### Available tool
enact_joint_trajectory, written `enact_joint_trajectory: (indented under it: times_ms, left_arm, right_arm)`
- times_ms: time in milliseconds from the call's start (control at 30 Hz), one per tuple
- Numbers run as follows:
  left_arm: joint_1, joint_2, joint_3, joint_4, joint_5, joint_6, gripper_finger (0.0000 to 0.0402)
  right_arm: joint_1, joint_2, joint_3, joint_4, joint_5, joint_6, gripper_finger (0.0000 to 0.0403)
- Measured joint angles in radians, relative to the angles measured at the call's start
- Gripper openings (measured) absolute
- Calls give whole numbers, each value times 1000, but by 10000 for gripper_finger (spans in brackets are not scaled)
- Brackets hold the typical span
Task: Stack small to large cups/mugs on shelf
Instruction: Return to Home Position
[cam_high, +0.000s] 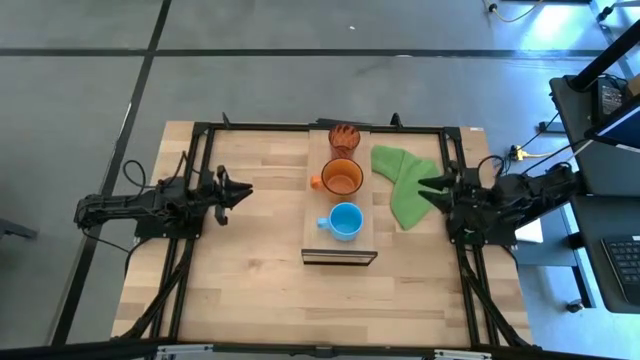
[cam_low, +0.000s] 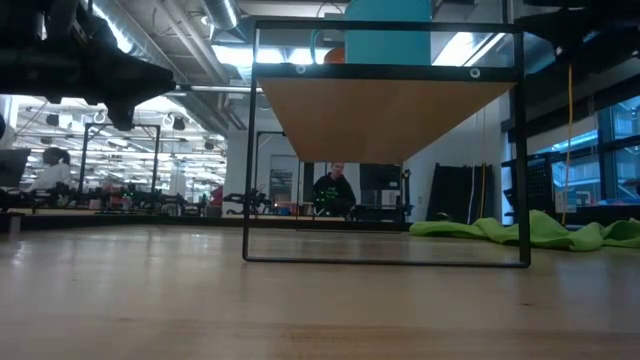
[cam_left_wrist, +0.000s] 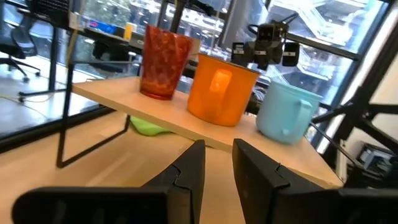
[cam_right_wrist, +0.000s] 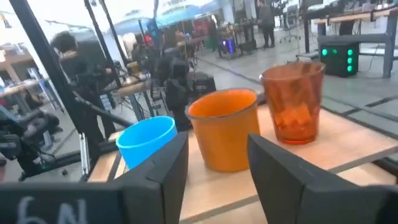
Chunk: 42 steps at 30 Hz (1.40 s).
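Observation:
Three vessels stand upright in a row on the light-wood shelf (cam_high: 312, 228): the reddish-brown ribbed cup (cam_high: 344, 138) at the far end, the orange mug (cam_high: 341, 178) in the middle, the light blue mug (cam_high: 345, 221) nearest the dark near edge. They also show in the left wrist view as cup (cam_left_wrist: 163, 61), orange mug (cam_left_wrist: 221, 88) and blue mug (cam_left_wrist: 286, 111). My left gripper (cam_high: 243, 190) waits left of the shelf, slightly open and empty. My right gripper (cam_high: 424, 185) waits right of the shelf, open and empty.
A green cloth (cam_high: 404, 180) lies crumpled on the table between the shelf and my right gripper. The shelf stands on a thin black frame (cam_low: 386, 262). Bare wooden table (cam_high: 250, 290) lies left of and in front of the shelf. People show in the room behind.

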Motion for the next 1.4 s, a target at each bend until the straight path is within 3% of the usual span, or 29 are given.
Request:
enact_joint_trajectory:
  times_ms: [200,467,667,1033,1400]
  left_arm:
    - [0,0,0,2,-27,4,76]
    - [0,1,1,3,-27,3,76]
    - [0,1,1,7,-27,3,76]
    - [0,1,1,7,-27,3,76]
    - [0,1,2,7,-27,3,76]
  right_arm:
    - [0,-199,1,-30,-34,-86,165]
    - [0,-198,-89,-13,21,-78,165]
    - [0,-199,-203,218,17,-149,165]
    - [0,-200,-319,399,-10,-128,165]
    - [0,-200,-365,421,-12,-79,165]
